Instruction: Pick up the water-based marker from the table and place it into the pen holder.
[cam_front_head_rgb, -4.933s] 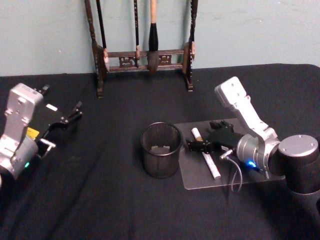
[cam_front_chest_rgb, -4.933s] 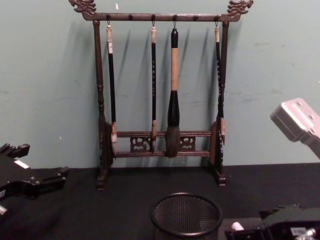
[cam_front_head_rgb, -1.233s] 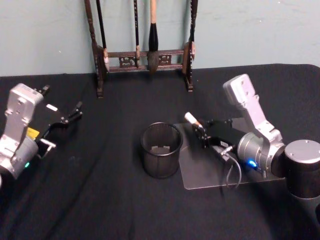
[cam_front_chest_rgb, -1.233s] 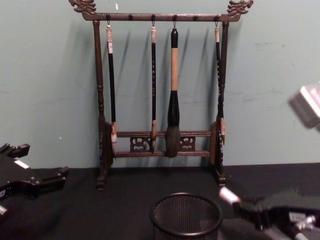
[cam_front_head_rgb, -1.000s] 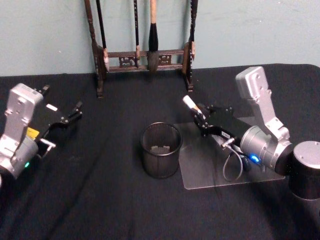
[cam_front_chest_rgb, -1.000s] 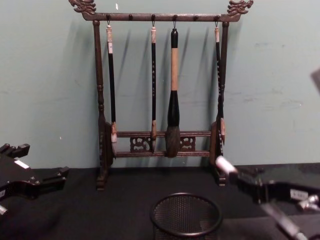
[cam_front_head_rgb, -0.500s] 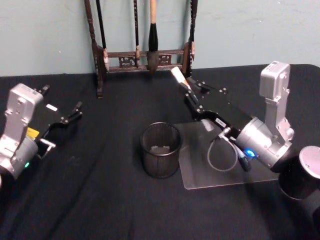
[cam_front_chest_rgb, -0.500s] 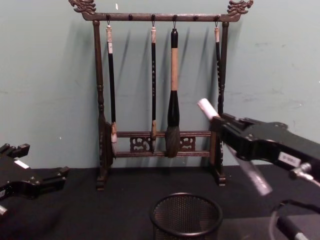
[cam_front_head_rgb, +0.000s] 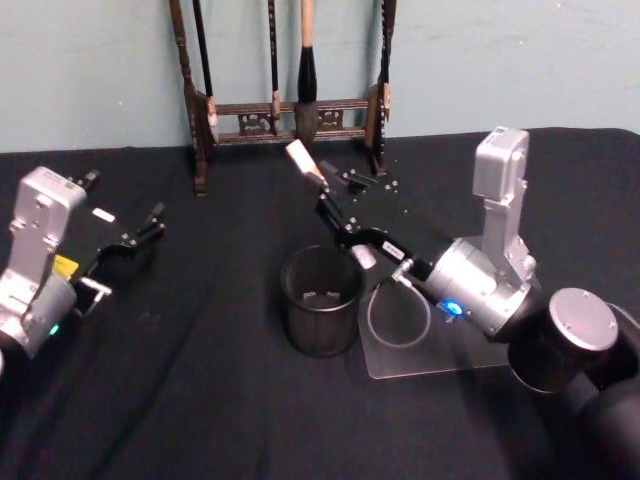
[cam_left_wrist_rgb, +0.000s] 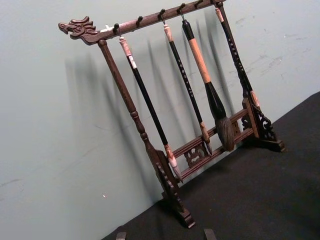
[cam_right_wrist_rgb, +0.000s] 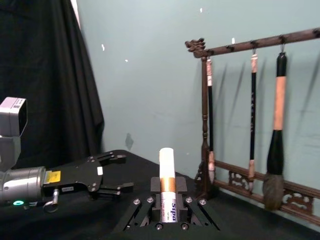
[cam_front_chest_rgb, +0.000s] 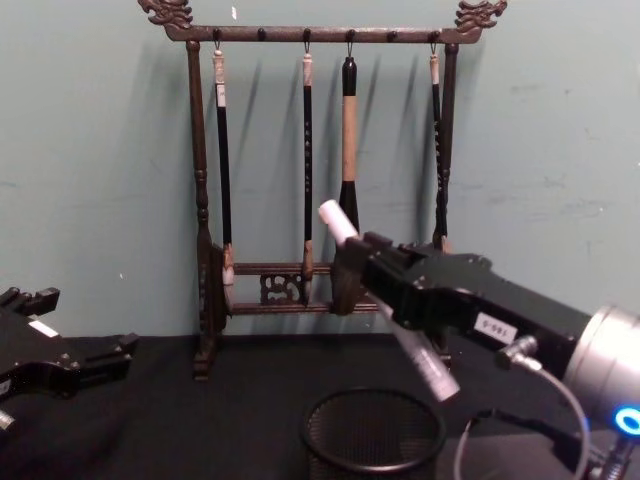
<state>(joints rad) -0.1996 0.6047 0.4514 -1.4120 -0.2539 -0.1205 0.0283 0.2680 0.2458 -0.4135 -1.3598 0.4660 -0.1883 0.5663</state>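
Pick-up part looks done: the right gripper (cam_front_head_rgb: 335, 215) is clamped on the water-based marker (cam_front_head_rgb: 303, 162) near its cap end, holding it in the air clear of the bench (cam_front_head_rgb: 200, 400). The marker is tilted, w/ the white cap end up & ahead of the gripper and the other end down & back toward the arm. The pen holder (cam_front_head_rgb: 320, 322) stands below the gripper. In chest view the marker's lower end hangs just abv the rim, not yet inside. Left to do, by my read: bring the marker more upright over the mouth, lower it, let go. So approx. two-thirds through.

The left gripper (cam_front_head_rgb: 140, 235) is well off to the side of the right one, low over the bench, fingers apart w/ nothing in them; idle.

Surface: black-clothed bench w/ a clear flat sheet (cam_front_head_rgb: 420, 355) under the right arm, beside the holder. Room: a brush rack (cam_front_head_rgb: 290, 110) stands beyond the gripper at the bench's far edge, brushes (cam_front_chest_rgb: 348, 170) hanging from it. A plain teal wall (cam_front_chest_rgb: 100, 150) is behind, and a black curtain (cam_right_wrist_rgb: 40, 75) hangs past the left gripper in right wrist view.
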